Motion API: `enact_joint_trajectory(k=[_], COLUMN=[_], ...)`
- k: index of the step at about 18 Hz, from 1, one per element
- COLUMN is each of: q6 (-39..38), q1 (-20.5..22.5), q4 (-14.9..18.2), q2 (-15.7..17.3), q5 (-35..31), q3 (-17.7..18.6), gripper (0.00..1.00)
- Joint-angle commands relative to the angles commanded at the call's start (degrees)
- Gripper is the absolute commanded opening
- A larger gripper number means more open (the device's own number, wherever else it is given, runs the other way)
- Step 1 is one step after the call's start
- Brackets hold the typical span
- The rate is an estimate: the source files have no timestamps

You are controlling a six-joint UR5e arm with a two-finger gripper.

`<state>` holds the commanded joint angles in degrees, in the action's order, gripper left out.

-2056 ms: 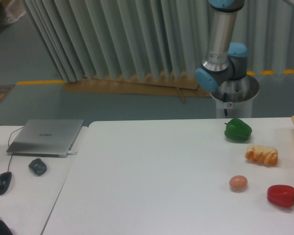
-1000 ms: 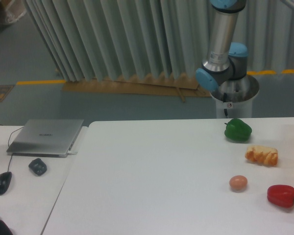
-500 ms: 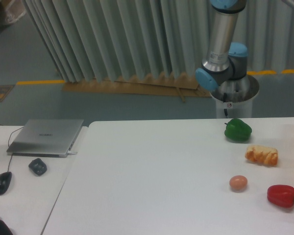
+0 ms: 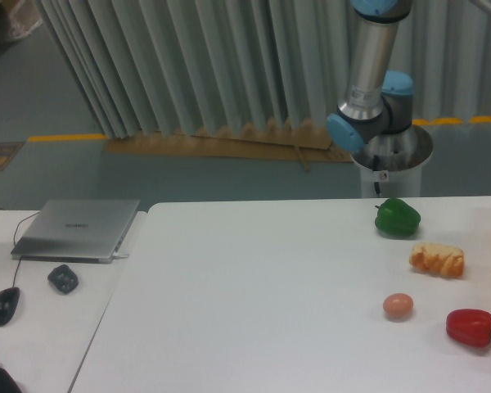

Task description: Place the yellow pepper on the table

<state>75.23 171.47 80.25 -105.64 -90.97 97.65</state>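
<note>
Well, the white desk [image 4: 254, 295] fills most of the view, with the arm [image 4: 370, 90] rising behind its far edge; its fingers are out of frame, so their state cannot be told. Neither is the yellow pepper in view. Along the right side sit a green pepper [image 4: 397, 218], a bread roll [image 4: 436, 259], a red pepper [image 4: 471, 327] and an egg [image 4: 398, 306]. No writing is legible on the laptop [image 4: 77, 229].
</note>
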Motion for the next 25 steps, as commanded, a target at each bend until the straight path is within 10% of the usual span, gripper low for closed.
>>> enact_joint_trajectory(k=[8,12,25], q6=[-0.1,0.3,0.0], q1=[-0.2,-0.1,-0.3], q4=[-0.8,-0.7,2.4], q2=[-0.5,-0.4,0.5], q5=[0.1,-0.1,0.1], q3=[0.3,0.4,-1.4], gripper=[1.00,0.69,0.68])
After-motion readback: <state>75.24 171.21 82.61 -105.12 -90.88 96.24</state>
